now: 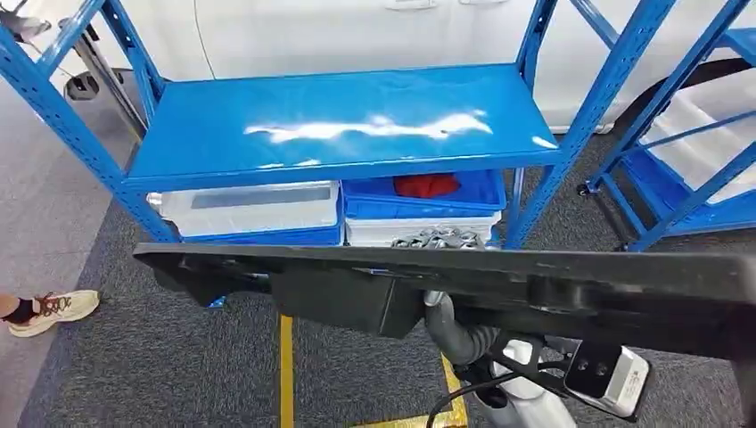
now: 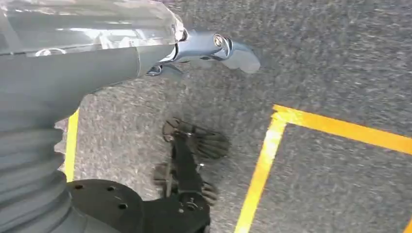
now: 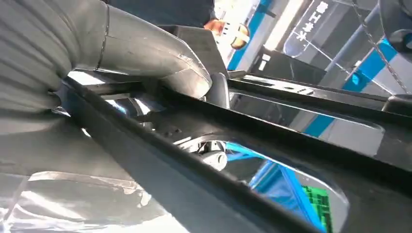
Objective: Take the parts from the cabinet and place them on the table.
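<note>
Your right hand clamped on long black part, thumb on near side, fingers hooked over far edge; part carried level across chest, likely to keep it clear of rack. Left hand hangs over carpet, holds nothing; spread or curled, cannot tell. Beyond: blue shelf bare, bins below.

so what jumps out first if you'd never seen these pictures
A long black part stretches across the head view, gripped by the right hand from underneath, its fingers curled over the far edge. Behind it stands a blue rack with a bare glossy shelf and bins below, one holding something red. The left hand hangs over grey carpet with yellow tape.
</note>
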Tool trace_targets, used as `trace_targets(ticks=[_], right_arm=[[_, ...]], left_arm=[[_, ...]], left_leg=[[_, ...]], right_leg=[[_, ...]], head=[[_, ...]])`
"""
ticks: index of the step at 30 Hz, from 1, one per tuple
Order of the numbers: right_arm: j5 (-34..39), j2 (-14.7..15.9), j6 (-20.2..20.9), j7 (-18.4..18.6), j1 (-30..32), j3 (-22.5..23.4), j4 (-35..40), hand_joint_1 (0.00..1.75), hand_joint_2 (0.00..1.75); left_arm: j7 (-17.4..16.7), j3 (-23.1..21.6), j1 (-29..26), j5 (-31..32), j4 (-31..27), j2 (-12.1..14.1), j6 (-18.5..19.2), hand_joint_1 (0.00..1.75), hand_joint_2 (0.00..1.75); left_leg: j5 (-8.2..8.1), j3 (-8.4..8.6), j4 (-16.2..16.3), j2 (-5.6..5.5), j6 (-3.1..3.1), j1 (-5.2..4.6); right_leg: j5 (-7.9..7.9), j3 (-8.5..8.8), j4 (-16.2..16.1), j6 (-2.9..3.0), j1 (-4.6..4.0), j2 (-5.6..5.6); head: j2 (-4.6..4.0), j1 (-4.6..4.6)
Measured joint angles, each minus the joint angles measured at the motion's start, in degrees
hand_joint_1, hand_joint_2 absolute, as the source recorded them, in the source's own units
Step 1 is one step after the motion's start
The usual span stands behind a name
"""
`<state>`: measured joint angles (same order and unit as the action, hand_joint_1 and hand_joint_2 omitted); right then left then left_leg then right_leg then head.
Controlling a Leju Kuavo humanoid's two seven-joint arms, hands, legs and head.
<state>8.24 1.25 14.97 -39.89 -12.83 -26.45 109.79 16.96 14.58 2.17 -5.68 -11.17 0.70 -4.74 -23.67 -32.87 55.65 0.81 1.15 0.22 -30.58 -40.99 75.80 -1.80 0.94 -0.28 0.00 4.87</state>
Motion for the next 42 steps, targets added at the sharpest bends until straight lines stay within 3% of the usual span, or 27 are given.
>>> trace_targets(ticks=[2, 3, 4, 5, 9, 10, 12, 13, 14, 15, 16, 18, 19, 20, 23, 25, 26, 28, 29, 30, 31, 33, 34, 35, 39, 41, 42], right_arm=[[0.0, 0.1, 0.4, 0.0, 0.0, 0.0, 0.0, 1.75, 1.75], [0.0, 0.1, 0.5, 0.0, 0.0, 0.0, 0.0, 1.75, 1.75], [0.0, 0.1, 0.5, 0.0, 0.0, 0.0, 0.1, 1.75, 1.75], [0.0, 0.1, 0.5, 0.0, 0.0, 0.0, 0.1, 1.75, 1.75], [-0.4, 0.1, 0.5, 0.0, 0.4, 0.0, 1.1, 1.75, 1.75], [-0.7, 0.0, 0.5, 0.0, 0.5, 0.0, 1.5, 1.75, 1.75], [-0.9, -0.1, 0.5, 0.0, 0.8, 0.0, 2.1, 1.75, 1.75], [-1.0, -0.1, 0.5, 0.0, 1.0, 0.0, 2.1, 1.75, 1.75], [-1.0, -0.1, 0.5, 0.0, 1.2, 0.0, 2.2, 1.75, 1.75], [-1.0, -0.1, 0.5, 0.0, 1.4, 0.0, 2.2, 1.75, 1.75], [-1.0, -0.1, 0.5, 0.0, 1.5, 0.0, 2.2, 1.75, 1.75], [-1.1, -0.1, 0.5, 0.0, 1.5, 0.1, 2.7, 1.75, 1.75], [-1.3, -0.2, 0.6, 0.0, 1.6, 0.1, 3.1, 1.75, 1.75], [-1.6, -0.2, 0.6, 0.0, 1.7, 0.1, 3.5, 1.75, 1.75], [-2.0, -0.2, 0.8, 0.0, 2.8, 0.1, 4.4, 1.75, 1.75], [-2.3, -0.2, 1.3, 0.0, 3.3, 0.1, 4.8, 1.75, 1.75], [-2.6, -0.2, 1.6, 0.0, 3.4, 0.1, 4.9, 1.75, 1.75], [-2.9, -0.2, 1.7, 0.0, 4.1, 0.1, 4.9, 1.75, 1.75], [-3.0, -0.2, 1.6, 0.0, 4.2, 0.1, 4.9, 1.75, 1.75], [-3.1, -0.2, 1.6, 0.0, 4.3, 0.1, 4.9, 1.75, 1.75], [-3.0, -0.2, 1.6, 0.0, 4.2, 0.1, 4.9, 1.75, 1.75], [-3.0, -0.2, 1.6, 0.0, 4.1, 0.1, 4.9, 1.75, 1.75], [-3.0, -0.2, 1.6, 0.0, 4.1, 0.1, 4.9, 1.75, 1.75], [-3.0, -0.2, 1.5, 0.0, 4.0, 0.1, 4.9, 1.75, 1.75], [-3.2, 0.2, 0.2, 0.0, 3.7, 0.1, 5.8, 1.75, 1.75], [-3.2, 0.3, 0.2, 0.0, 3.1, 0.0, 6.3, 1.75, 1.75], [-3.2, 0.4, 0.2, 0.0, 3.0, 0.0, 6.3, 1.75, 1.75]], left_arm=[[0.0, 0.0, -0.1, -0.1, 0.0, -0.2, -0.2, 0.0, 1.75], [0.0, 0.0, -0.1, -0.1, 0.0, -0.2, -0.2, 0.0, 1.75], [-0.1, 0.1, -0.1, -0.1, 0.0, -0.2, -0.1, 0.0, 1.75], [-0.2, 0.1, -0.2, 0.0, 0.0, -0.2, 0.0, 0.0, 1.75], [-0.7, 0.3, -0.3, 0.4, 0.0, -0.1, 0.3, 0.0, 1.75], [-0.8, 0.3, -0.4, 0.4, 0.0, -0.2, 0.3, 0.0, 1.75], [-0.9, 0.3, -0.4, 0.5, 0.0, -0.1, 0.4, 0.0, 1.75], [-0.9, 0.4, -0.4, 0.5, 0.0, -0.1, 0.4, 0.0, 1.75], [-0.9, 0.4, -0.5, 0.5, 0.0, -0.1, 0.4, 0.0, 1.75], [-0.9, 0.4, -0.5, 0.5, 0.0, -0.1, 0.4, 0.0, 1.75], [-0.9, 0.4, -0.5, 0.5, 0.0, -0.1, 0.4, 0.0, 1.75], [-0.9, 0.4, -0.5, 0.6, 0.0, -0.1, 0.4, 0.0, 1.75], [-1.0, 0.5, -0.4, 0.6, 0.0, 0.2, 0.4, 0.0, 1.75], [-1.1, 0.6, -0.5, 0.7, 0.0, 0.2, 0.4, 0.0, 1.75], [-1.2, 1.1, -0.5, 0.7, 0.0, 0.4, 0.4, 0.0, 1.75], [-1.3, 1.3, -0.5, 0.7, 0.0, 0.3, 0.4, 0.0, 1.75], [-1.4, 1.3, -0.4, 0.7, 0.0, 0.3, 0.6, 0.0, 1.75], [-1.4, 1.4, -0.5, 0.8, 0.0, 0.3, 0.8, 0.0, 1.75], [-1.4, 1.5, -0.5, 0.8, 0.0, 0.3, 0.9, 0.0, 1.75], [-1.4, 1.5, -0.5, 0.8, 0.0, 0.3, 1.2, 0.0, 1.75], [-1.4, 1.6, -0.5, 0.9, 0.0, 0.3, 1.3, 0.0, 1.75], [-1.4, 1.7, -0.4, 0.9, 0.0, 0.2, 1.5, 0.0, 1.75], [-1.4, 1.7, -0.5, 0.9, 0.0, 0.3, 1.5, 0.0, 1.75], [-1.4, 1.7, -0.5, 0.9, 0.0, 0.4, 1.3, 0.0, 1.75], [0.7, 1.7, -0.2, 2.6, 0.0, 0.4, -4.1, 0.0, 1.75], [1.0, 1.7, -0.2, 3.1, 0.0, 0.4, -5.0, 0.0, 1.75], [1.0, 1.7, -0.3, 3.1, 0.0, 0.4, -5.2, 0.0, 1.75]], left_leg=[[0.72, -2.09, 0.8, -0.01, -0.47, 0.15], [1.04, -2.92, 1.4, -0.03, -0.83, 0.18], [1.17, -3.6, 2.0, -0.1, -1.16, 0.02], [1.27, -3.67, 2.5, -0.13, -1.37, -0.01], [2.47, -3.99, 2.4, -0.16, -3.08, 0.52], [0.04, -4.72, 4.0, -0.23, -3.35, 0.56], [-5.97, -7.61, 12.2, -0.24, -3.87, 0.65], [-8.04, -9.2, 17.0, -0.25, -4.07, 0.64], [-8.77, -9.94, 20.1, -0.26, -4.12, 0.64], [-8.15, -9.3, 19.9, -0.26, -4.04, 0.64], [-6.5, -7.08, 17.1, -0.26, -3.88, 0.63], [-2.77, -0.53, 7.0, -0.32, -3.2, 0.54], [-3.17, 2.0, 2.4, -0.5, -2.43, 0.32], [-3.0, 2.75, 1.8, -0.47, -2.28, 0.05], [-2.79, 2.38, 1.3, -0.35, -1.57, -0.3], [-1.86, 2.65, -0.1, 0.38, -0.82, 0.37], [-1.75, 2.4, -0.1, 0.67, -0.35, 0.4], [-1.66, 2.07, 0.0, 1.2, -0.3, 0.35], [-1.63, 1.89, 0.0, 1.51, -0.31, 0.35], [-1.6, 1.79, 0.2, 1.85, -0.37, 0.36], [-1.64, 1.71, 0.4, 2.23, -0.43, 0.41], [-1.99, 1.68, 1.1, 2.85, -0.9, 0.53], [-2.32, 1.58, 1.6, 3.12, -1.32, 0.41], [-2.63, 1.33, 2.3, 3.29, -1.76, -0.02], [-2.61, 1.34, 2.2, 5.06, -2.9, 0.17], [-5.95, -0.16, 5.9, 1.03, -3.59, 0.55], [-8.44, -1.96, 10.2, 0.3, -3.7, 0.54]], right_leg=[[3.75, 4.98, -5.4, -0.14, 0.31, -0.01], [3.73, 8.93, -10.3, -0.07, 0.42, -0.05], [0.48, 12.75, -15.4, 0.17, 0.31, -0.06], [-0.82, 13.78, -17.9, 1.1, -0.13, 0.18], [0.79, 12.79, -18.1, 3.34, -0.06, -0.14], [1.28, 12.31, -18.1, 3.71, -0.15, -0.14], [2.11, 11.31, -18.1, 4.08, -0.31, -0.14], [2.48, 10.74, -18.1, 4.13, -0.46, -0.14], [2.84, 10.19, -18.0, 4.11, -0.58, -0.11], [3.03, 9.87, -17.9, 4.06, -0.62, -0.08], [3.19, 9.61, -17.8, 4.0, -0.68, -0.07], [3.32, 9.49, -17.6, 3.86, -0.8, -0.03], [3.38, 9.45, -17.6, 3.76, -0.73, -0.11], [3.6, 9.19, -17.6, 3.33, -0.87, -0.09], [4.16, 9.08, -17.9, 2.33, -0.65, 0.21], [2.99, 8.49, -16.5, 1.66, -0.75, 0.31], [0.48, 6.69, -13.0, 1.48, -0.68, 0.32], [-3.59, 2.49, -4.1, 1.02, -0.44, 0.31], [-4.42, 0.9, -0.8, 0.79, -0.34, 0.3], [-3.88, 0.51, -0.1, 0.61, -0.16, 0.27], [-1.89, 1.68, -2.4, 0.44, 0.05, 0.15], [3.05, 6.71, -12.0, 0.33, 0.39, -1.12], [3.58, 8.61, -16.1, 0.44, 0.33, -3.45], [3.26, 8.57, -16.5, 1.16, -0.32, -3.84], [3.9, 7.72, -16.5, 2.91, -0.3, -1.33], [4.32, 7.49, -16.7, 3.55, -0.03, -0.42], [4.44, 7.31, -16.7, 3.74, -0.08, 0.1]], head=[[0.0, 0.0], [0.0, 0.02], [0.0, 0.0], [0.0, 0.04], [0.0, 0.0], [0.0, 0.02], [0.0, 0.02], [0.0, 0.02], [0.0, 0.04], [0.0, 0.02], [0.0, 0.02], [0.0, 0.02], [0.0, 0.02], [0.0, 0.02], [0.0, 0.02], [0.0, 0.02], [0.0, 0.02], [0.0, 0.02], [0.0, 0.02], [0.0, 0.02], [0.0, 0.02], [0.0, 0.02], [0.0, 0.02], [0.0, 0.02], [0.0, 0.02], [0.0, 0.02], [0.0, 0.02]])
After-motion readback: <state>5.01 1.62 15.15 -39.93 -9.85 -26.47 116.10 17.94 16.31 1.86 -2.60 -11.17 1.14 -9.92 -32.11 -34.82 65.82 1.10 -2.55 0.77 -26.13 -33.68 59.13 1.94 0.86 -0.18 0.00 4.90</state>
